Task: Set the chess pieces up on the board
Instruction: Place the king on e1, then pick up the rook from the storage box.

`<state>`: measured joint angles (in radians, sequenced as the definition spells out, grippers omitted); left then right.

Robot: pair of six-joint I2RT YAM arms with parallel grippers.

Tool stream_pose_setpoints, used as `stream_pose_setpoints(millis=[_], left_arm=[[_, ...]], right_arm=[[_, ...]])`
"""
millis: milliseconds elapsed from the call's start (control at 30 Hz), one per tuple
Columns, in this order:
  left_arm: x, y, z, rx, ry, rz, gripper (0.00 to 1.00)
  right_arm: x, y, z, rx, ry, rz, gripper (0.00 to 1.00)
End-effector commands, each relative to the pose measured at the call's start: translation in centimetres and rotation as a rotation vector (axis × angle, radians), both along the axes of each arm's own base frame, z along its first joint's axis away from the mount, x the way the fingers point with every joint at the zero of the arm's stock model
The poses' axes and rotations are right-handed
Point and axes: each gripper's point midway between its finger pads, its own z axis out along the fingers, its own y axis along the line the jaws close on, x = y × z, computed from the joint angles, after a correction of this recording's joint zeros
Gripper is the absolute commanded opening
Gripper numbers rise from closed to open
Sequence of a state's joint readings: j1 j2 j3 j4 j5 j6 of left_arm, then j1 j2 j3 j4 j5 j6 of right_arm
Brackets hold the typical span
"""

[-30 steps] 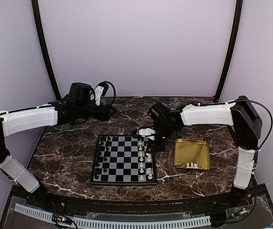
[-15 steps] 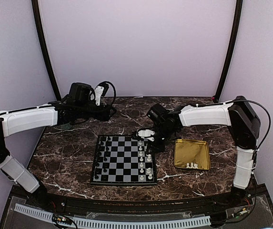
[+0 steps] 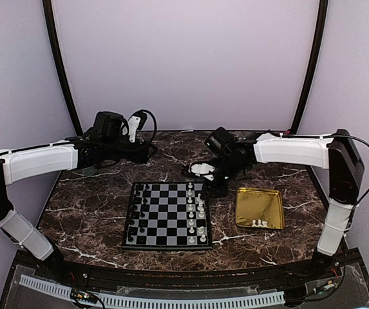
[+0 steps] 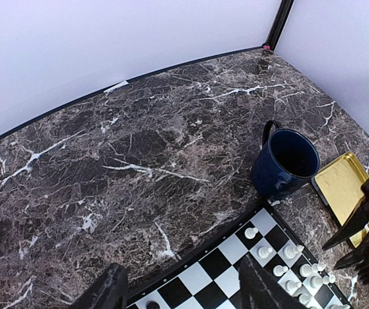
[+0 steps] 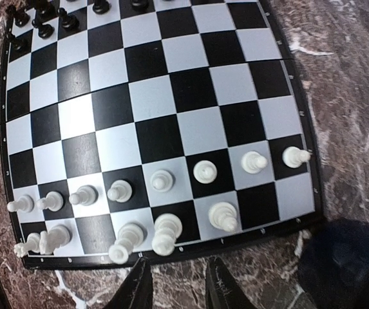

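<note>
Tiny white marks are running along the black border (image 5: 5,138) of the board (image 3: 165,217), too small to read.

The gold tray (image 3: 259,203) is lying to the right of the board, apart from it, and is holding a few cream-white pieces (image 3: 259,223) bunched at its near edge. The dark blue mug (image 4: 286,164) is standing upright just off the board's far right corner, handle turned away from the board. Its inside is showing only dark, so what it contains cannot be told.

The cream-white chess pieces (image 5: 205,171) are standing along the board's right side. A full line of eight small ones is filling the inner file. Several taller ones are occupying part of the edge file, with some squares toward the far end bare. The black pieces (image 5: 68,19) are crowding the board's left side.

The right gripper (image 5: 178,261) is hovering over the marble table (image 4: 107,161) just off the board's right edge, beside the mug. Its fingers are standing a little apart and pinching nothing. The left gripper (image 4: 181,264) is hanging beyond the board's far edge toward the left corner, fingers spread wide with nothing between them.
</note>
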<state>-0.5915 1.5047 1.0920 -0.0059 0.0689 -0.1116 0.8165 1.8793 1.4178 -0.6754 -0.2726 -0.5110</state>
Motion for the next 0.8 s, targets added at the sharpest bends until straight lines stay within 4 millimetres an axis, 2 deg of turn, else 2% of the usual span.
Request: stream_pose_setpoints(millis=[0, 133, 200, 233, 300, 333, 400, 500, 600, 767], left_arm=[[-0.2, 0.5, 0.4, 0.009, -0.010, -0.001, 0.61], [-0.3, 0.3, 0.1, 0.006, 0.003, -0.008, 0.61], [-0.3, 0.2, -0.1, 0.004, 0.013, -0.012, 0.61], [-0.3, 0.2, -0.2, 0.003, 0.016, -0.014, 0.61], [-0.3, 0.1, -0.3, 0.003, 0.024, -0.017, 0.61], [-0.3, 0.0, -0.6, 0.007, 0.030, -0.017, 0.61], [-0.3, 0.0, -0.7, 0.011, 0.034, -0.017, 0.61], [-0.2, 0.0, -0.9, 0.015, 0.037, -0.017, 0.61], [-0.3, 0.0, -0.8, 0.015, 0.038, -0.018, 0.61], [-0.3, 0.1, -0.8, 0.018, 0.037, -0.017, 0.60]], right_arm=[[1.3, -3.6, 3.8, 0.005, -0.054, -0.093, 0.31], [1.5, -9.0, 3.6, -0.064, -0.051, -0.212, 0.31], [1.1, -11.9, 2.4, -0.132, -0.035, -0.265, 0.33], [0.7, -13.4, 2.4, -0.159, -0.035, -0.286, 0.33], [-0.3, -16.0, 1.0, -0.244, 0.004, -0.311, 0.33], [-1.5, -17.5, -0.4, -0.299, 0.050, -0.318, 0.32], [-3.1, -19.3, -1.8, -0.363, 0.123, -0.333, 0.32], [-5.0, -20.2, -2.8, -0.391, 0.221, -0.332, 0.32], [-6.1, -20.2, -3.8, -0.410, 0.294, -0.321, 0.32], [-6.7, -18.7, -4.1, -0.374, 0.393, -0.304, 0.32]])
